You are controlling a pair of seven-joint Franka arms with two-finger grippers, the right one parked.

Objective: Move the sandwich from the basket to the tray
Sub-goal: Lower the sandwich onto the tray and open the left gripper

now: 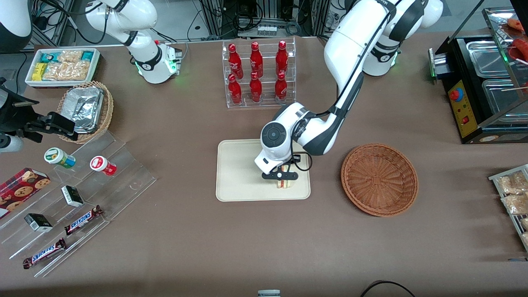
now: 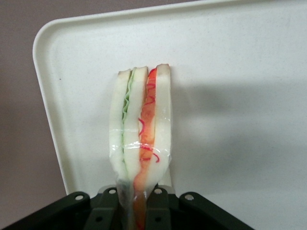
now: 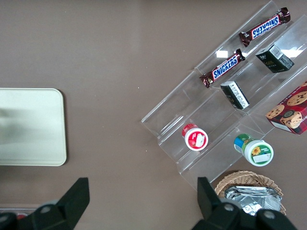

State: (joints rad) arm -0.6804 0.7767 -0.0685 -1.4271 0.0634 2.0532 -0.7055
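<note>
Sandwich [image 1: 283, 182]: a wrapped triangular wedge standing on its edge over the tray, near the tray's corner that is nearest the front camera and toward the basket; red, pink and green filling stripes show between the white bread slices [image 2: 141, 129]. Whether its lower edge touches the tray's floor cannot be told.
Gripper [image 1: 281, 176]: low over the tray, its fingers closed against the sandwich's two bread faces, pinching one end of the wedge [image 2: 139, 201].
Tray [image 1: 237, 173]: cream, rectangular, rounded corners, flat on the brown table [image 1: 264, 247] near its middle; holds only the sandwich.
Basket [image 1: 379, 179]: round reddish-brown wicker, just beside the tray toward the working arm's end of the table, not touching it, nothing inside.
Bottle rack [image 1: 259, 74]: clear stand of red bottles, farther from the front camera than the tray.
Clear stepped shelf [image 1: 82, 194]: toward the parked arm's end, carrying chocolate bars, small boxes and two cups.
</note>
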